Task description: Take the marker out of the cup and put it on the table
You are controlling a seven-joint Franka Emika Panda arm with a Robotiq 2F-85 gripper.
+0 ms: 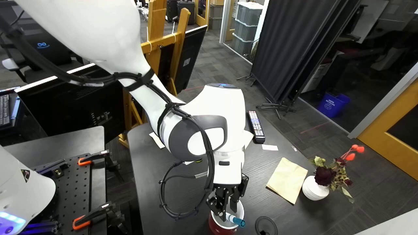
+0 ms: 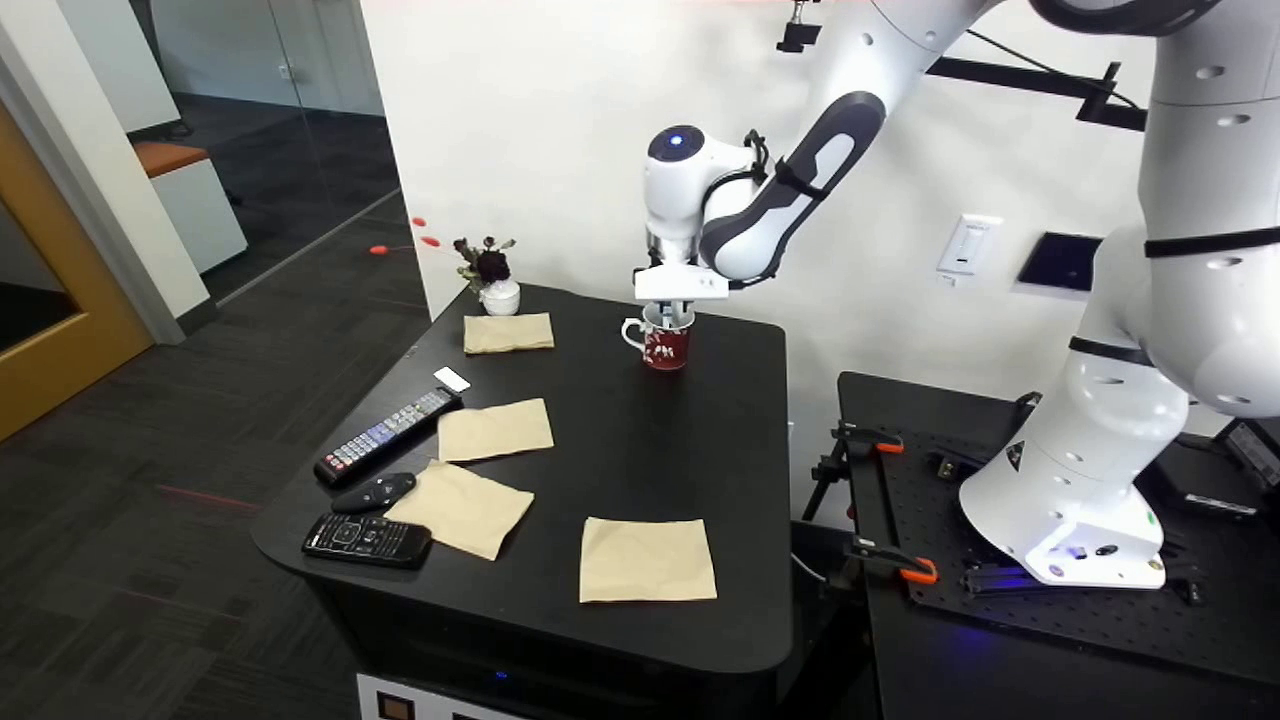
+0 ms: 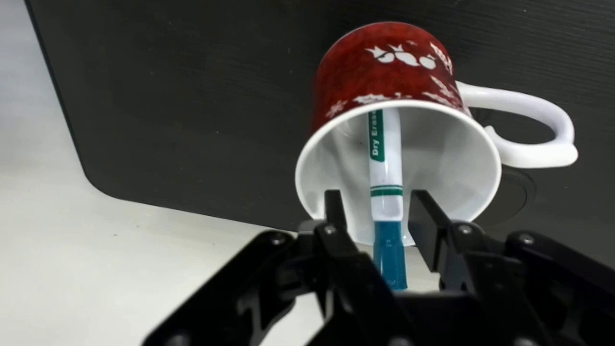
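The cup is a red mug [image 1: 223, 229] with a white inside, white handle and white pattern; it stands upright on the black table [image 2: 640, 450]. It also shows in an exterior view [image 2: 668, 348] and the wrist view [image 3: 384, 72]. The marker [image 3: 389, 245], white with green print and a teal cap, leans in the cup with its cap above the rim; its lower end is hidden. The cap also shows in an exterior view [image 1: 237, 222]. My gripper [image 3: 378, 206] is open at the cup's mouth, one finger on each side of the marker, with gaps visible on both sides.
A dark round disc [image 1: 266, 225] lies beside the cup. A white vase with dark flowers [image 2: 500, 298] stands near a folded tan paper [image 2: 508, 333]. More tan papers [image 2: 648, 560] and several remotes [image 2: 390, 435] lie on the table. A white wall [image 2: 560, 150] stands behind the cup.
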